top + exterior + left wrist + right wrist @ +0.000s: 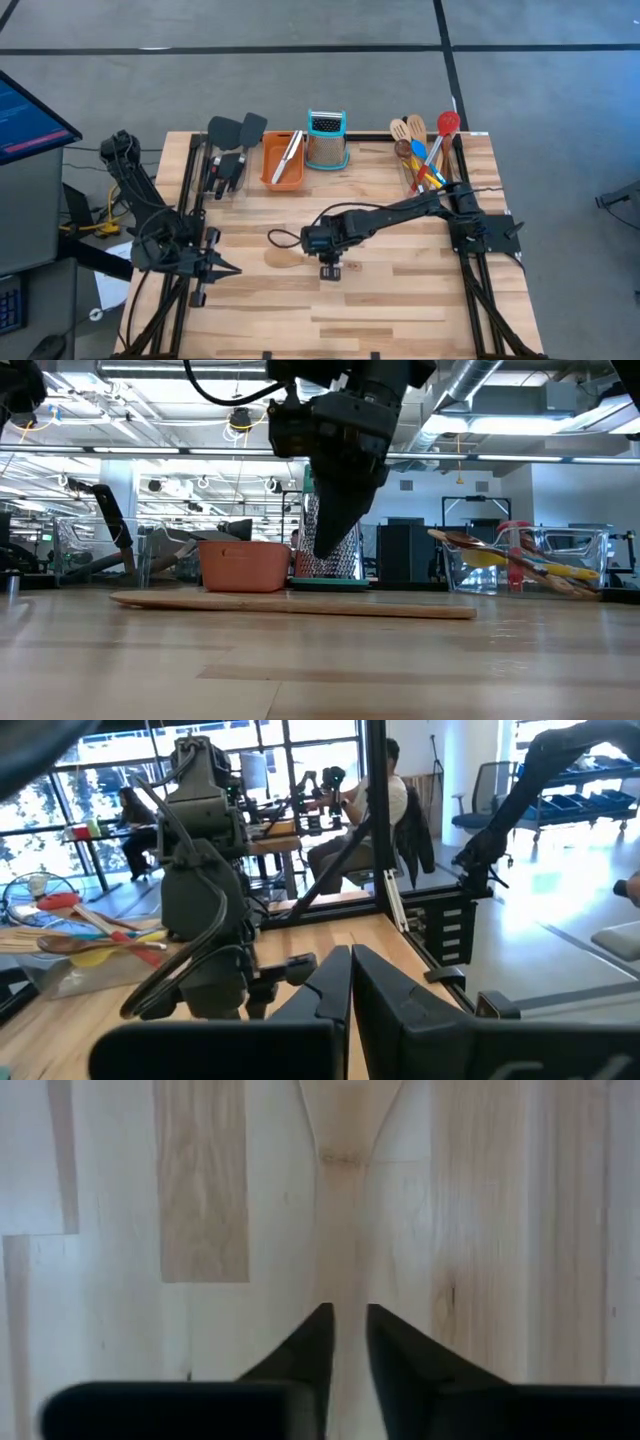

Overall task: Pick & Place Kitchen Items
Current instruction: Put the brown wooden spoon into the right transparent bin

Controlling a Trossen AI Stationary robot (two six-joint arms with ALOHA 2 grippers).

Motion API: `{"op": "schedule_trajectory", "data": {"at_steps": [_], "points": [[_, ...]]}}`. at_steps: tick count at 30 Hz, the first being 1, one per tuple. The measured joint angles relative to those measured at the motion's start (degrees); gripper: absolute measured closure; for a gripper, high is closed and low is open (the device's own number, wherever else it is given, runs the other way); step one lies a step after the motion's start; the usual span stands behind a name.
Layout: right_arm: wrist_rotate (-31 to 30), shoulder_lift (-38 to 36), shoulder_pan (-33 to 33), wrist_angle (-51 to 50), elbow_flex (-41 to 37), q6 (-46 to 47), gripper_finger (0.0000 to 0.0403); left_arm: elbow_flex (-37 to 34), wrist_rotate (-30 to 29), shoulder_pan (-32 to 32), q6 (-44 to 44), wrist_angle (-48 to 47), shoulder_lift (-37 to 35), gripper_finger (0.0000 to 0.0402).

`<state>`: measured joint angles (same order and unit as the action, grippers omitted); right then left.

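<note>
Gripper of the right arm (347,1312) at mid-table, pointed straight down, jaws parted only a sliver, nothing clamped between them. Directly beneath, in line with that gap: long pale wooden spoon (340,1230), flat on the light plank table (400,300), handle running under the tips and bowl lying towards the left arm's side. Judged from the low view, tips not quite down on the wood.

Widen the jaws before descending, since the present slit looks narrower than the handle. Keep the fingers square across the handle, one on each side. Lower until the tips almost meet the tabletop, then close firmly; a thin, flat handle probably slips or pivots if pinched high. Lift level, watching the heavier bowl end for sag.

Further out: orange rectangular tray (283,160) and steel box grater with teal top (327,140) along the far edge, clear bin of coloured utensils (425,150) at the far right. Left gripper (225,270) parked at the left edge, closed and empty.
</note>
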<state>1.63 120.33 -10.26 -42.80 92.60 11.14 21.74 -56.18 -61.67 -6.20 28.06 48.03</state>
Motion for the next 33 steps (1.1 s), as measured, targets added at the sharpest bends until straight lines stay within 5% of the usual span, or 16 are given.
{"op": "schedule_trajectory", "data": {"at_steps": [8,13,33], "points": [[-0.1,0.0,0.0,-0.1,-0.1,2.5,0.0235,0.0,0.0,0.0,0.0,0.1,0.0,0.04],[-0.1,0.0,-0.2,-0.1,-1.5,2.5,0.0196,0.0,0.0,0.0,0.5,0.0,0.0,0.04],[-0.4,6.0,-0.3,1.5,-1.9,2.8,0.0215,0.0,0.0,0.0,0.6,0.1,0.0,0.04]]}}
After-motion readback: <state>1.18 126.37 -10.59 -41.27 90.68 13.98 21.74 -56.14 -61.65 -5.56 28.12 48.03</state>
